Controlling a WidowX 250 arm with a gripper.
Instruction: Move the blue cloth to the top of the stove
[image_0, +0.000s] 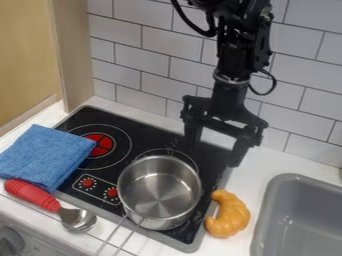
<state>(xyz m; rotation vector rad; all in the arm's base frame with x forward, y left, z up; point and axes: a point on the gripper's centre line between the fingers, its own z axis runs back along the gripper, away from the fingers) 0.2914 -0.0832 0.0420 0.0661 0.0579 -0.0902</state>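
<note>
A folded blue cloth (45, 156) lies at the left, partly on the white counter and partly over the left edge of the black stove (148, 131). My gripper (212, 156) hangs above the right back part of the stove, its two fingers spread wide with nothing between them. It is well to the right of the cloth, behind and right of the pot.
A steel pot (160, 192) stands on the stove's front right part, its handle toward the front. A red-handled spoon (50, 204) lies in front of the cloth. A toy croissant (228, 214) is right of the pot, then a grey sink (264, 220). Tiled wall (148, 67) behind.
</note>
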